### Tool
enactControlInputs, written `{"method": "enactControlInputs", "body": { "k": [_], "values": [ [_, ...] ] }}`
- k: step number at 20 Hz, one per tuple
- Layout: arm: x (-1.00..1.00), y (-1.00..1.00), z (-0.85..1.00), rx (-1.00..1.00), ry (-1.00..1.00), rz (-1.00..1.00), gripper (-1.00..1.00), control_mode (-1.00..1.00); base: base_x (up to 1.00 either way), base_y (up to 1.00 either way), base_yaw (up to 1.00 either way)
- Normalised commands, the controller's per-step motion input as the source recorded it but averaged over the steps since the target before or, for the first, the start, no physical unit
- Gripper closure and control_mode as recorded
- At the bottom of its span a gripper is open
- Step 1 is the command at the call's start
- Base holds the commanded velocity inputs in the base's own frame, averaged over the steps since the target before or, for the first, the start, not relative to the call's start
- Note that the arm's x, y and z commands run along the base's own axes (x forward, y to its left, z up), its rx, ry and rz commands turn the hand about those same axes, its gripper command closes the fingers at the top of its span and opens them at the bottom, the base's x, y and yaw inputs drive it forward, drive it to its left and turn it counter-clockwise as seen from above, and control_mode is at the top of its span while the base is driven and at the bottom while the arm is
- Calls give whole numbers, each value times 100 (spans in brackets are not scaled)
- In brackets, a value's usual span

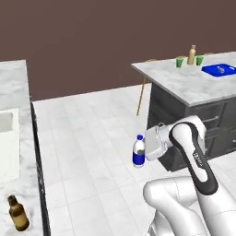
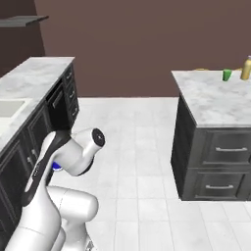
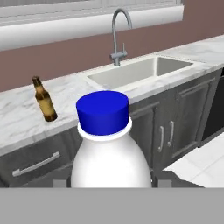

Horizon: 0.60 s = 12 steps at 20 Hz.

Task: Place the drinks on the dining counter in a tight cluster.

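My gripper (image 1: 146, 148) is shut on the small water bottle (image 1: 138, 151), which has a blue cap and blue label and hangs upright above the tiled floor between the two counters. In the hand view its blue cap and white shoulder (image 3: 107, 144) sit right between the fingertips. The yellow juice bottle (image 1: 191, 55) stands at the far end of the dining counter (image 1: 184, 83), also seen as the bottle (image 2: 246, 68) on the marble top (image 2: 211, 105). The brown beer bottle (image 1: 17, 213) stands on the wall counter, left of the sink (image 3: 43, 99).
Two green cups (image 1: 179, 61) (image 1: 199, 60) flank the juice bottle, and a blue tray (image 1: 219, 69) lies nearer on the island. The wall counter holds a sink (image 3: 140, 70) with a faucet (image 3: 118, 35). A stool leg (image 1: 141, 97) stands by the island's left edge.
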Motion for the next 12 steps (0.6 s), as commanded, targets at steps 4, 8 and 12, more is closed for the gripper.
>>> {"method": "enactControlInputs", "body": {
  "k": [4,8,12],
  "values": [
    [0,0,0,0,0,0,100,100,69,0,-26],
    [0,0,0,0,0,0,100,100,78,0,-16],
    [0,0,0,0,0,0,100,100,82,1,-11]
  ]
}}
